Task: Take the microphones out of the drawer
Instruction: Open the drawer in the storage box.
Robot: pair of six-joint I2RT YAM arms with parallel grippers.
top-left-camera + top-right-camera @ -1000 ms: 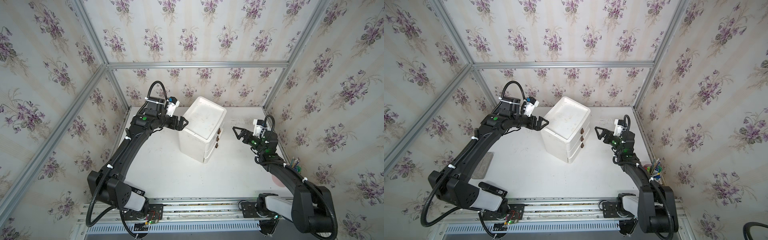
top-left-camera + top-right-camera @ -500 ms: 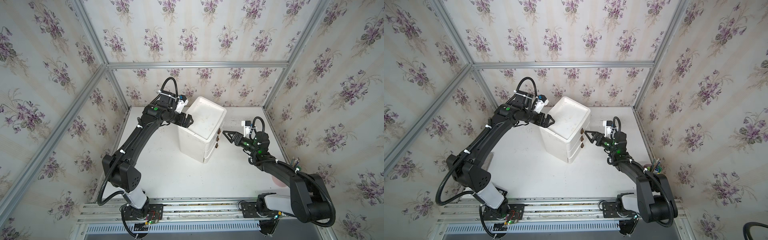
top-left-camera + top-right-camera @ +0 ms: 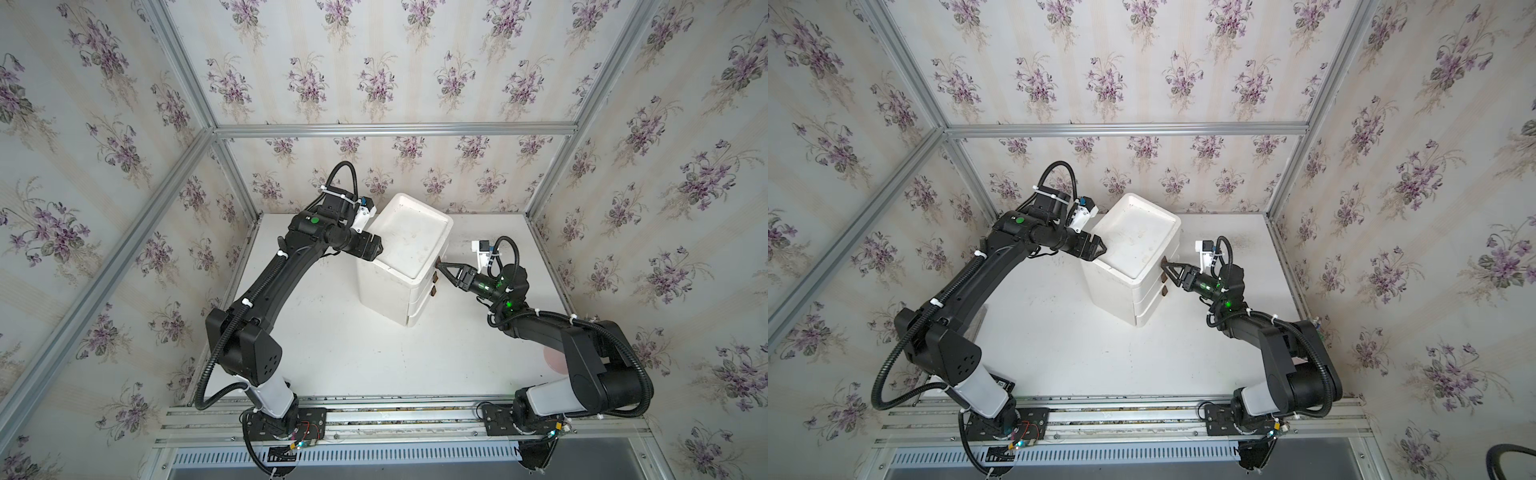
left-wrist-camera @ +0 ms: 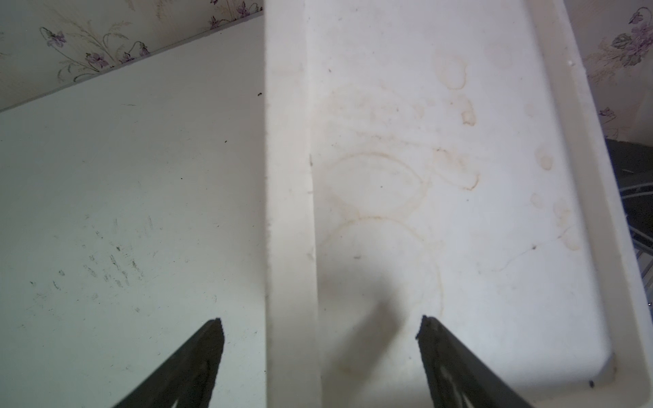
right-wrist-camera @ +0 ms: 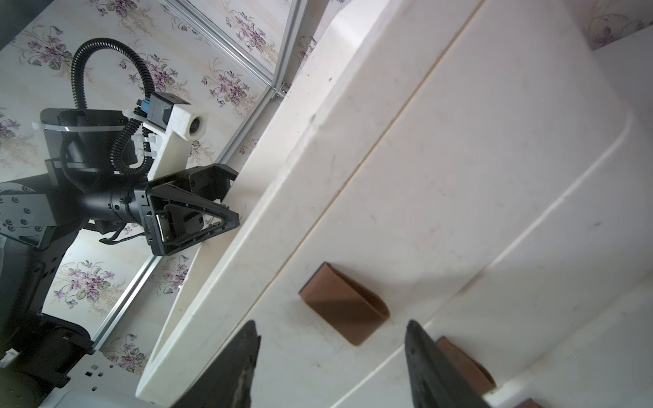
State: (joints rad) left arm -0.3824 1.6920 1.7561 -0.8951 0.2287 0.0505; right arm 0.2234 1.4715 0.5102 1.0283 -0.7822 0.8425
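Observation:
A white drawer unit (image 3: 405, 249) (image 3: 1133, 249) with three shut drawers and brown loop handles stands at the back of the table. The microphone is hidden. My right gripper (image 3: 442, 268) (image 3: 1165, 270) (image 5: 332, 325) is open at the drawer fronts. Its jaws stand on either side of the top handle (image 5: 344, 311) without touching it, and the second handle (image 5: 463, 364) lies behind one finger. My left gripper (image 3: 376, 245) (image 3: 1100, 249) (image 4: 320, 322) is open too. It straddles the raised rim (image 4: 288, 212) of the unit's stained top on the side away from the handles.
Floral walls and aluminium frame posts (image 3: 237, 178) close in the table on three sides. A pink object (image 3: 552, 359) lies at the table's right edge behind the right arm. White tabletop (image 3: 374, 357) stretches in front of the drawer unit.
Both arms have moved in to the drawer unit. The right gripper has reached the top handle and its jaws have narrowed. The left gripper has come onto the top's rim.

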